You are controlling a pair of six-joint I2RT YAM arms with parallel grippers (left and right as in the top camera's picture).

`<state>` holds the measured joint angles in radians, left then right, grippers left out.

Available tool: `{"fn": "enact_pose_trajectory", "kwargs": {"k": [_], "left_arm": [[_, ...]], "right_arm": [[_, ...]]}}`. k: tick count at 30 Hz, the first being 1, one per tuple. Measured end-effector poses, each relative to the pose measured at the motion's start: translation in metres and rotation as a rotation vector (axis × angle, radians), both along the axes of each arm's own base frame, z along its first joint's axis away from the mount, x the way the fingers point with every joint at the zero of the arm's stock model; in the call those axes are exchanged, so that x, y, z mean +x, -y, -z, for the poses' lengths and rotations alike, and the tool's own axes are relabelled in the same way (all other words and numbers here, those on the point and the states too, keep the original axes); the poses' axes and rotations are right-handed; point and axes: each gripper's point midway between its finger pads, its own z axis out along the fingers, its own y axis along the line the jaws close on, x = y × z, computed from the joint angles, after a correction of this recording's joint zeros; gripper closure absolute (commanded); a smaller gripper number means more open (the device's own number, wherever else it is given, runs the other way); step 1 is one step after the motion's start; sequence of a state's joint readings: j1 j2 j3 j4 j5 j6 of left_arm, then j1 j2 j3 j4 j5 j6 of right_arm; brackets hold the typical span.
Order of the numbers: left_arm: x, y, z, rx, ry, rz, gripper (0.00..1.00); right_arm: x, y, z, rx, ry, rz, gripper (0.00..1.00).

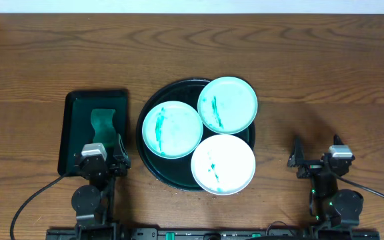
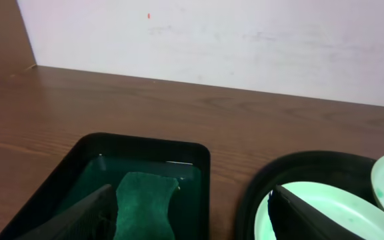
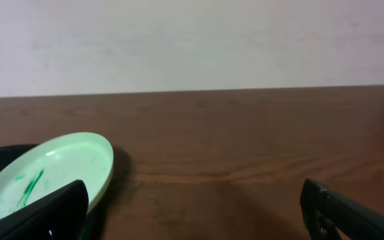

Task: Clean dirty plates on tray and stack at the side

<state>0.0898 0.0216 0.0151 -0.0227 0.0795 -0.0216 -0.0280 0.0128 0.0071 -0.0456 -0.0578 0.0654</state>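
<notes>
3 plates [image 1: 172,129] on tray [image 1: 151,167], all green-smeared, none stacked yet. L tool [image 2: 193,217] spread wide, empty, near sponge [image 1: 104,125] in small rect tray [image 1: 72,140]. R tool [image 3: 195,213] likewise spread, empty, over counter [image 1: 325,80] right of tray. Prob. next: L pinches sponge mid-body, lifts clear of rim; R steadies plate edge.

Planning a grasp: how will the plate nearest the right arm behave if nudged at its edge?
Likely stiff: the plate looks like thin rigid ware. It rests over the tray rim, so it may rock or tip when pushed. Its smooth, smeared surface is probably slippery to grasp.
</notes>
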Motion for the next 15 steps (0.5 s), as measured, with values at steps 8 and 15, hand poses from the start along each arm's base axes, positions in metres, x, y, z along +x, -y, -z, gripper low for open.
{"fn": "enact_pose_trajectory", "kwargs": {"k": [8, 15], "left_arm": [[-0.002, 0.013, 0.008, -0.019, -0.083, 0.073, 0.27], [0.005, 0.022, -0.015, -0.037, -0.178, 0.131, 0.27]], "right_arm": [[-0.001, -0.011, -0.026, 0.006, 0.104, -0.066, 0.01], [-0.002, -0.018, -0.049, 0.031, 0.109, -0.107, 0.01]]}}
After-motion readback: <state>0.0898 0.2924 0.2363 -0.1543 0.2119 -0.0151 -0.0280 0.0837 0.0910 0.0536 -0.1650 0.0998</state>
